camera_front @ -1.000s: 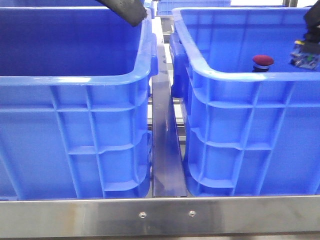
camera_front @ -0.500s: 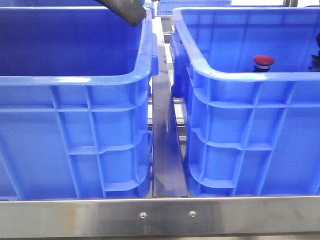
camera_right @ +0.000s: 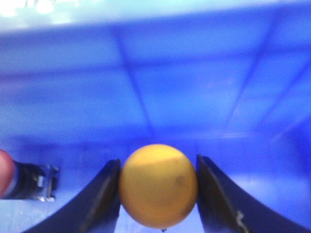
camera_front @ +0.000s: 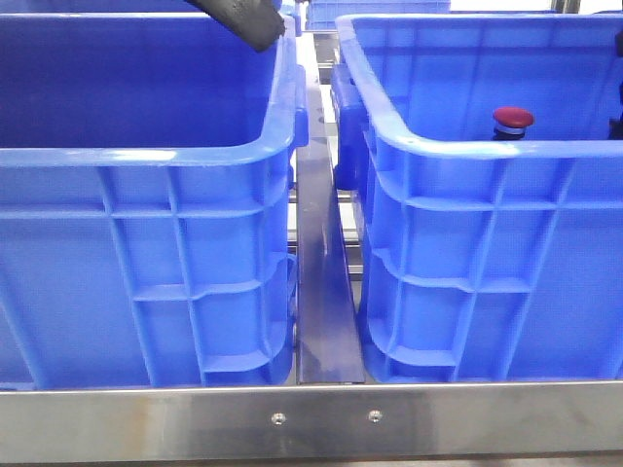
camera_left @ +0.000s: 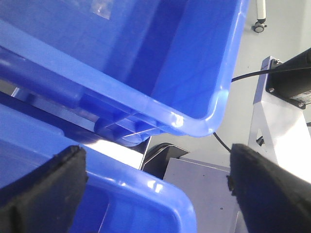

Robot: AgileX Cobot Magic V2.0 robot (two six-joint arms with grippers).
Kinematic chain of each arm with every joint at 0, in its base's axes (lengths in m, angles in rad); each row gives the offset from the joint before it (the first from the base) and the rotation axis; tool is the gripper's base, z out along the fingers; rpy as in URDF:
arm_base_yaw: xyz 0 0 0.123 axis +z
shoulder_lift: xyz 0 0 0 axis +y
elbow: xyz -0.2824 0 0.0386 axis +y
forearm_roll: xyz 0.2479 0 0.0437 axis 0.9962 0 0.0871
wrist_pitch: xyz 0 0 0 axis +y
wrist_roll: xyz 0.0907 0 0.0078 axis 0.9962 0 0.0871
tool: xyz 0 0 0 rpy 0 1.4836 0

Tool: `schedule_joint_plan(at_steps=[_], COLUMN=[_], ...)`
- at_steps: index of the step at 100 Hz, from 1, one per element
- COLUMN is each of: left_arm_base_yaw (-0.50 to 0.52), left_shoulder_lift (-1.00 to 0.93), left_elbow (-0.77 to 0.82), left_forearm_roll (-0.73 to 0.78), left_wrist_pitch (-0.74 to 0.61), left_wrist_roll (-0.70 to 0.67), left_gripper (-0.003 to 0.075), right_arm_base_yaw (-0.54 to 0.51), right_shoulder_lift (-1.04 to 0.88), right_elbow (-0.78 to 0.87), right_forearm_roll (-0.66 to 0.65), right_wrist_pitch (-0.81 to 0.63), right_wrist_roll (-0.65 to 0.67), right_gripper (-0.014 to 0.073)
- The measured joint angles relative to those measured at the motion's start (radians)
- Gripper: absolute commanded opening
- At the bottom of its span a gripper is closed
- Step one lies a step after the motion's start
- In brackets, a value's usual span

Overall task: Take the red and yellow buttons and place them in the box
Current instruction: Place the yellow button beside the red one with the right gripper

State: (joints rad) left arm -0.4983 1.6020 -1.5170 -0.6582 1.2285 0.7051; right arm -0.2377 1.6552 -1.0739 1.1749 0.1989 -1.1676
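Right wrist view showed the right end effector (camera_right: 158,194) closed on a yellow button (camera_right: 158,185), its smooth rounded cap wedged between two dark curved fingers (camera_right: 103,199) deep inside a blue crate, apparently so it could be lifted out. A red button (camera_right: 4,172) on a metal-and-black base lay just beside it at the frame's edge. From the front, that red button (camera_front: 512,121) sat in the right crate (camera_front: 467,263), glossy plastic with ribbed grid sides and a thick rolled rim. The matching box (camera_front: 146,263) stood on the left, across a narrow metal-lined gap on the bench (camera_front: 321,418); nothing could be seen inside it. Above the box's far corner, the left end effector (camera_left: 155,187) hung with its matte black fingers (camera_left: 41,189) spread wide, gripping nothing, seemingly parked clear of the work.
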Motion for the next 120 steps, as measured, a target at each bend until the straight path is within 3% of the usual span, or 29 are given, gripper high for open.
schedule_joint_plan(at_steps=[35,81,90,107,120], left_arm_base_yaw=[0.0,0.0,0.0,0.0,0.0], left_shoulder_lift=[0.0,0.0,0.0,0.0,0.0], left_elbow=[0.0,0.0,0.0,0.0,0.0], left_forearm_roll=[0.0,0.0,0.0,0.0,0.0], left_wrist_pitch=[0.0,0.0,0.0,0.0,0.0], left_wrist_roll=[0.0,0.0,0.0,0.0,0.0], left_gripper=[0.0566,0.0566,0.0566,0.0566,0.0566], right_arm_base_yaw=[0.063,0.063,0.063,0.063,0.063], right_shoulder_lift=[0.042,0.092,0.092,0.094,0.11], right_elbow=[-0.032,-0.039,-0.041,-0.041,-0.041], right_forearm_roll=[0.008,0.017,0.018,0.019,0.019], right_wrist_pitch=[-0.056,-0.097,-0.094,-0.094,-0.076], right_wrist_roll=[0.0,0.0,0.0,0.0,0.0], right_gripper=[0.0158,0.0164,0.0221,0.0452,0.0473])
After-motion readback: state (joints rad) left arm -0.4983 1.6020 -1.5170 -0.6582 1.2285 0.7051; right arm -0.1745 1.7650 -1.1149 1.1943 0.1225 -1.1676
